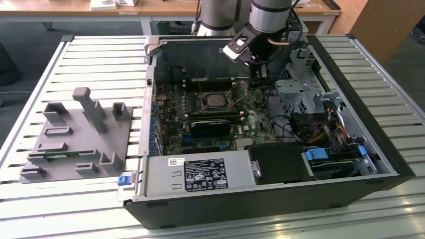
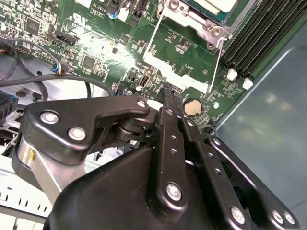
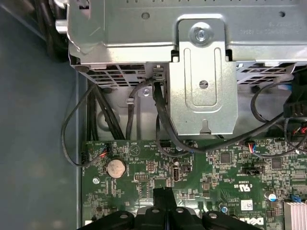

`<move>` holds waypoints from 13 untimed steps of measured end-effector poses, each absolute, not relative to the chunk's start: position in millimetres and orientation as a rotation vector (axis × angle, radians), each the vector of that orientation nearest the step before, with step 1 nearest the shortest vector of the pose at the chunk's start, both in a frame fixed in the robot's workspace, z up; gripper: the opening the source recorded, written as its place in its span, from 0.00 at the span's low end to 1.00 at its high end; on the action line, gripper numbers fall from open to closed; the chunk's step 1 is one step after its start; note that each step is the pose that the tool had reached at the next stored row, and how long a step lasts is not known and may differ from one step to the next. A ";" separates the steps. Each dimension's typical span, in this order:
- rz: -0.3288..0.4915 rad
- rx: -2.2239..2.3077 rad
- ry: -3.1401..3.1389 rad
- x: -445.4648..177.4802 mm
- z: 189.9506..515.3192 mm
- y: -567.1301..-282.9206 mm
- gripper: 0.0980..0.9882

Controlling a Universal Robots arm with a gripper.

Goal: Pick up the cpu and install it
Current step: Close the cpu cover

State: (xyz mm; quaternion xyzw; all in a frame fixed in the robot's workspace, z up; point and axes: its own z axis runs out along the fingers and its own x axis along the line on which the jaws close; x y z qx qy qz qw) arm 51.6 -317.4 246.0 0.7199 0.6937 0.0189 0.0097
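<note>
The cpu [image 1: 214, 101] is a small silver-grey square lying flat inside the socket frame on the green motherboard [image 1: 176, 107] in the open computer case. One corner of the cpu [image 2: 213, 4] shows in the second wrist view, with thin wire levers standing off the socket frame. My gripper [image 1: 255, 82] hangs over the board to the exterior view's right of the socket, a short way from the chip. Both wrist views show its black fingers [image 2: 168, 96] pressed together with nothing between them, the fingertips [image 3: 165, 194] above the board near a round coin battery [image 3: 116, 167].
A metal drive cage [image 3: 201, 91] with black cables [image 3: 160, 120] stands close beside the gripper. The power supply [image 1: 199, 174] fills the case's near side. On the slatted table at the exterior view's left sits a grey fixture [image 1: 73, 134] holding a green memory stick [image 1: 56, 155].
</note>
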 end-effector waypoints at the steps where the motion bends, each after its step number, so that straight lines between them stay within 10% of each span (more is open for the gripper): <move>1: 0.059 2.248 2.166 51.6 245.3 -317.3 0.01; 13: 0.060 2.248 2.167 40.0 244.6 -317.3 0.01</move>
